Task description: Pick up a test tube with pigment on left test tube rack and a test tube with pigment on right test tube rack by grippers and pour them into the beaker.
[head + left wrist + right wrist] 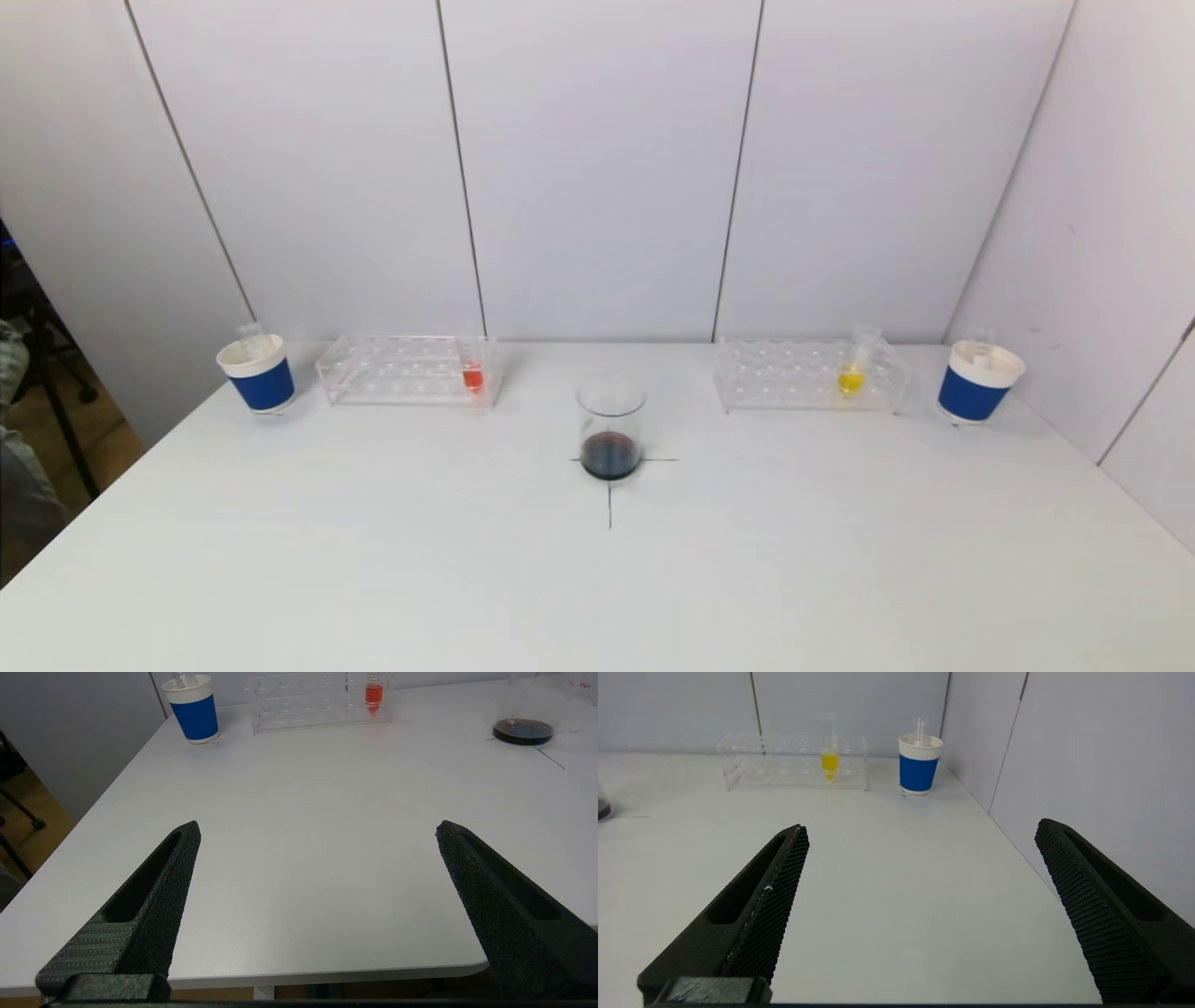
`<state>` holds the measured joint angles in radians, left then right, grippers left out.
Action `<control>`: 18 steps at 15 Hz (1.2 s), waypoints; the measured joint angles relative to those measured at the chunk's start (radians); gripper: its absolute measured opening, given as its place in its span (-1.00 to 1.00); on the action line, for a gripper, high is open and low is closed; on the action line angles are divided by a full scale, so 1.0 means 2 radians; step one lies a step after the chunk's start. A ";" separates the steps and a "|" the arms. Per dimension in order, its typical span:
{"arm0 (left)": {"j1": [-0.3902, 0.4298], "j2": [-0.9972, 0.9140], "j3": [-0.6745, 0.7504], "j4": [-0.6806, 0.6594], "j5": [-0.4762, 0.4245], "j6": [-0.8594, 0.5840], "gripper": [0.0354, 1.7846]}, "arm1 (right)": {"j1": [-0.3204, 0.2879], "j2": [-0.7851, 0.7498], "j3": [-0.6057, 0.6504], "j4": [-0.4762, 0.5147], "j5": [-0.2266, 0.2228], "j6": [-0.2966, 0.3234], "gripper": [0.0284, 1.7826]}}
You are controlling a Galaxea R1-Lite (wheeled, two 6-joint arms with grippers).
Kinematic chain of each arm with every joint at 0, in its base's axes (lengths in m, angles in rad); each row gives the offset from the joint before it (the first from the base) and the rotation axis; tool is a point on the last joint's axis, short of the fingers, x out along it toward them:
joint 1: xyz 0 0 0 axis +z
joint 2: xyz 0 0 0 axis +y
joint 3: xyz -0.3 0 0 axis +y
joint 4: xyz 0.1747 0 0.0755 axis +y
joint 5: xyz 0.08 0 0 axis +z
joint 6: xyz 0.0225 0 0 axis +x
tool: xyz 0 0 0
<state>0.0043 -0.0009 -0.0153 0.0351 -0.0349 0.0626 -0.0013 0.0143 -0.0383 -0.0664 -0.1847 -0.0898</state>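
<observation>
Both grippers, left gripper [317, 828] and right gripper [922, 828], I see spread wide and holding nothing above the table's [373, 560] near edge, while the orange tube [472, 373] and yellow tube [850, 376] stand in their racks flanking the beaker [611, 427].

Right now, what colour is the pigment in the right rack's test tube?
Yellow; the test tube shows best in the right wrist view.

beaker [611, 425] mid-table, left rack [408, 370] and right rack [810, 375] behind on either side, a cup [258, 373] beyond each rack
</observation>
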 joint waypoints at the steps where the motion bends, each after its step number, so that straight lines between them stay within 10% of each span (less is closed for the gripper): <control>1: 0.000 0.000 0.000 0.000 0.000 0.000 0.98 | 0.000 -0.004 0.007 -0.020 0.005 0.003 0.98; 4: 0.000 0.000 0.000 0.000 0.000 0.000 0.98 | 0.000 -0.007 0.018 -0.075 0.027 0.005 0.98; 9: 0.000 0.000 0.000 0.000 0.000 0.000 0.98 | 0.000 -0.008 0.018 0.028 0.092 0.033 0.98; 18: 0.000 0.000 0.000 0.000 0.000 0.000 0.98 | 0.001 -0.008 0.019 0.027 0.088 0.064 0.98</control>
<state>0.0043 -0.0009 -0.0153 0.0351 -0.0349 0.0626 0.0017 -0.0023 0.0000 -0.0130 -0.0089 0.0383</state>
